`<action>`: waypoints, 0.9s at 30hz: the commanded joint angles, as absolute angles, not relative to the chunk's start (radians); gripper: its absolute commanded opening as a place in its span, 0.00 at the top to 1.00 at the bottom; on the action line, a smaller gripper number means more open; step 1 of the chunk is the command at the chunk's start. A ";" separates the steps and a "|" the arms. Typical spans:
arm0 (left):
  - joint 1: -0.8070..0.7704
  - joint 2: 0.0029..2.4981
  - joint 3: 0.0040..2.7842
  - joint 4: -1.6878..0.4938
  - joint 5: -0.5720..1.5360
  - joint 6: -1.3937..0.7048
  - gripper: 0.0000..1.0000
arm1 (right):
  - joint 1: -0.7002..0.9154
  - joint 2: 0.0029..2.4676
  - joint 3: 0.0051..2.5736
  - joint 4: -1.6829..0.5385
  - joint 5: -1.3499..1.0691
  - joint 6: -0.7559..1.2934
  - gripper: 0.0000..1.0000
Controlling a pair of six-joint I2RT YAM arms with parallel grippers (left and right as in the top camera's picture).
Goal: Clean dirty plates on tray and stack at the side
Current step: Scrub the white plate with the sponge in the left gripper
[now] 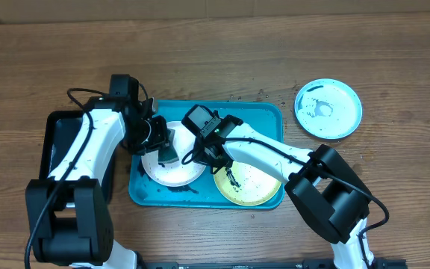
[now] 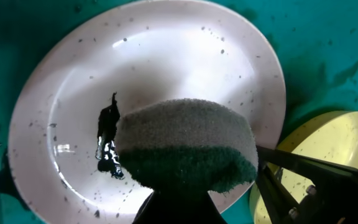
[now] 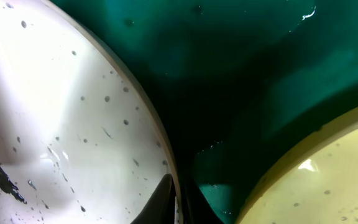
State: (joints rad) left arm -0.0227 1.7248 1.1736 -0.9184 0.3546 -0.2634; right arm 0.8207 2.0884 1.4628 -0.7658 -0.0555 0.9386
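- My left pincer (image 1: 161, 142) clenches a sponge (image 2: 185, 143) over the white plate's (image 2: 166, 56) black smear (image 2: 107, 143), ready to scrub.
- My right pincer (image 1: 201, 157) pinches that plate's rim, apparently steadying it in the tray (image 1: 267, 112).
- The yellow plate (image 1: 256, 187) waits alongside; the blue plate (image 1: 328, 109) lies apart on the table (image 1: 215, 60).

— Left arm (image 1: 88, 146)?
— White shell links, black joint housings, a black cable (image 1: 60, 168) looping along the outside.
— Right arm (image 1: 263, 153)?
— Same white-and-black build, with a thin black wire (image 1: 271, 144) along the link and a boxy black elbow.
— Jaws?
— Black on both.
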 commanded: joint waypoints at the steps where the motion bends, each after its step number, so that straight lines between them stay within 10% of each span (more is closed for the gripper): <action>1: -0.054 1.746 1.137 -0.871 0.359 -0.327 0.96 | 0.828 2.088 1.445 -0.761 -0.038 0.943 0.96; 15: -0.066 1.747 0.937 -0.614 0.347 -0.409 0.96 | 0.828 2.088 1.445 -0.761 -0.038 0.943 0.96; 27: -0.065 1.747 0.962 -0.694 -0.191 -0.400 0.96 | 0.828 2.088 1.445 -0.773 -0.038 0.942 0.96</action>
